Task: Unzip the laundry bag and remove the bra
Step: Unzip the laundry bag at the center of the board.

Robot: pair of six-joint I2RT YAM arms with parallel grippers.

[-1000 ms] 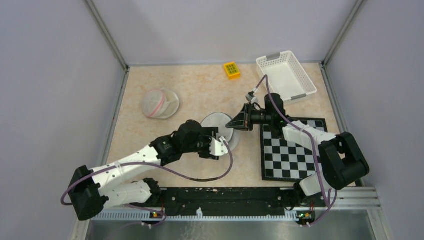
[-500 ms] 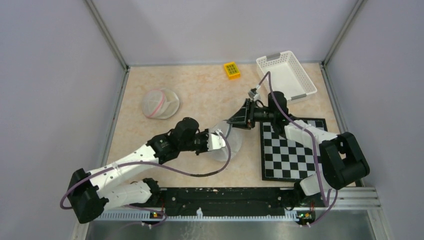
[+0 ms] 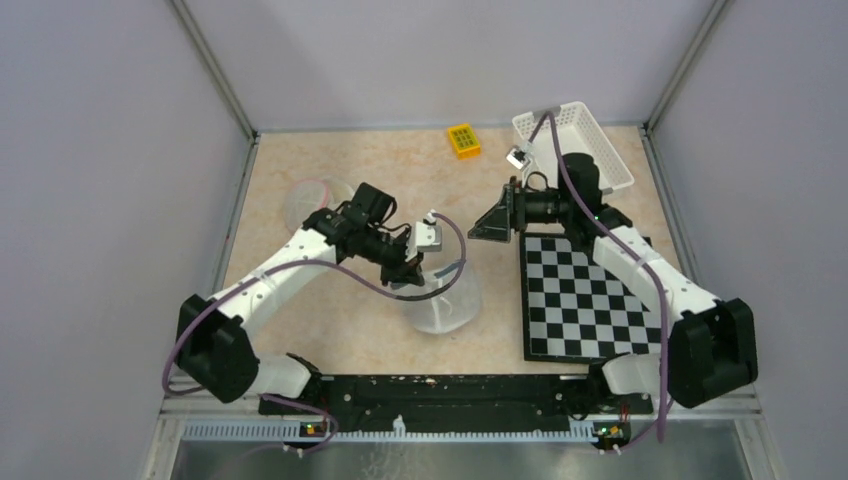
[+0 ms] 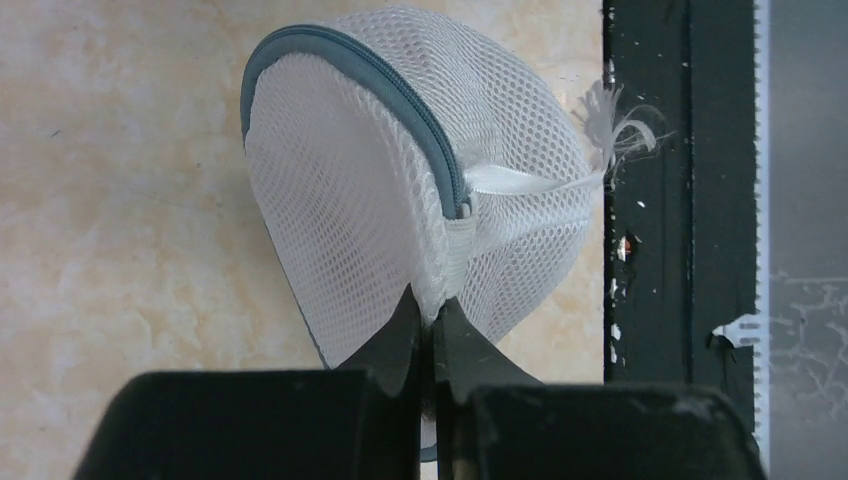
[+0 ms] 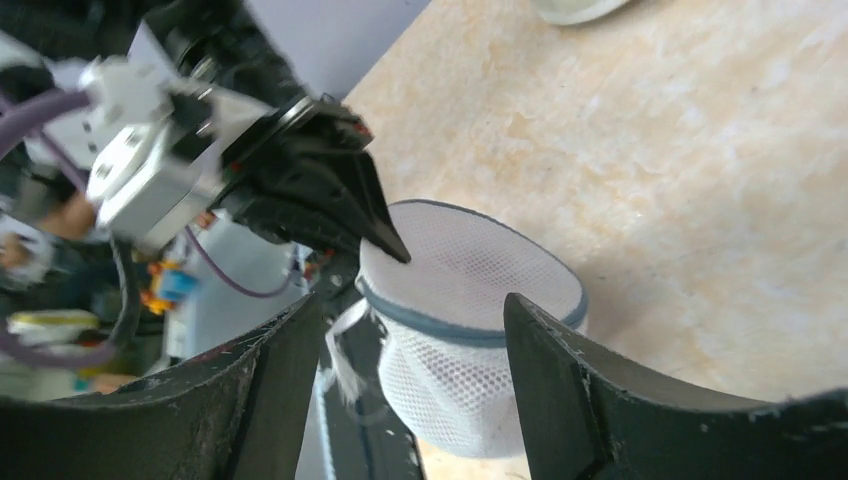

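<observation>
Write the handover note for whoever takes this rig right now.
Left pincer: shut on the laundry bag, pinching the fabric tab just below the zip slider; the bag hangs from it over the table.
Right pincer: open, holding nothing, facing the bag with a gap between.
Done: bag gripped and held up.
To do: the grey zip looks closed up to the slider; the white pull ribbon hangs free. Probably the right pincer should take the ribbon, run the zip open, then take out the bra. No bra is visible; whether it is inside, I cannot tell.
</observation>
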